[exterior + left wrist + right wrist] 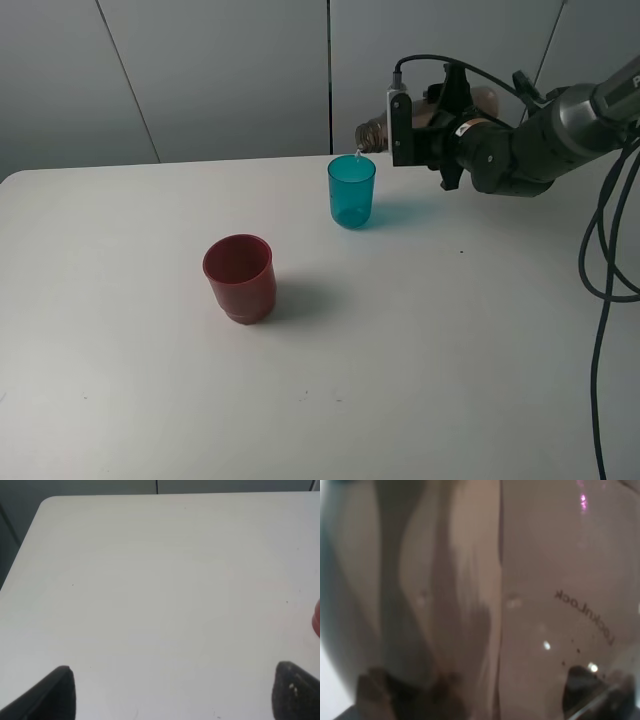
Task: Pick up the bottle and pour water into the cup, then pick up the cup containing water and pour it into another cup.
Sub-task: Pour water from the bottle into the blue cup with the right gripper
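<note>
Smoky grey-brown bottle (372,133) sat gripped in the right jaws, tipped near level, its mouth just above the rim of the cup (351,190). A thin trickle seemed to drop into the cup; water level unreadable. Left jaws stood apart, gripping nothing, over bare counter (450,350) well away from the cup. Another cup (239,278) stood upright near the cup, towards the camera, apparently dry. Judgement: first pour under way. Left to do: set the bottle down, lift the cup, tip it into another cup.
</note>
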Controlling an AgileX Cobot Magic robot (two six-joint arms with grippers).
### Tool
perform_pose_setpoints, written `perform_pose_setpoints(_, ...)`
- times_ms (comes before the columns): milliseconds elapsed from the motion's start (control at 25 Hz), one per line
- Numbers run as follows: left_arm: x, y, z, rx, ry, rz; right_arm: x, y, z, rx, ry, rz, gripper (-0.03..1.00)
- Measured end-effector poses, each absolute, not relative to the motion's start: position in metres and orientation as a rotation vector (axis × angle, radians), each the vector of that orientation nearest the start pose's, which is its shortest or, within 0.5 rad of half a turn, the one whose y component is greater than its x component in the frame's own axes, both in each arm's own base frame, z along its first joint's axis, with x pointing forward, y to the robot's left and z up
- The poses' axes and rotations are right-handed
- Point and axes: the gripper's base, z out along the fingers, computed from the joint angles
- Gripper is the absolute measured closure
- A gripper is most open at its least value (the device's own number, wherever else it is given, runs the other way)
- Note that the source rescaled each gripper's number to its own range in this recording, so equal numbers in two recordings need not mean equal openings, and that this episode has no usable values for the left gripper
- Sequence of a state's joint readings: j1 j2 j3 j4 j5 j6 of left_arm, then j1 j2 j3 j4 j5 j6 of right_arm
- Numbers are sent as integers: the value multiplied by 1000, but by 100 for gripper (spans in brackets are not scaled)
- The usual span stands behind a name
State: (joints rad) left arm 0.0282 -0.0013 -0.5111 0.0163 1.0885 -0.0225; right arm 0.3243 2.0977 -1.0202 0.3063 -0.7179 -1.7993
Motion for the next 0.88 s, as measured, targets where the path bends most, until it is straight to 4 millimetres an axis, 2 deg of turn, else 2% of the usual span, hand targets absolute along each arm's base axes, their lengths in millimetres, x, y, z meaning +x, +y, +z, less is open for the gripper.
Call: perform_pose_setpoints(880,-8,1,278,-53,2059,23,401,115,125,-1612,1198,-1109,94)
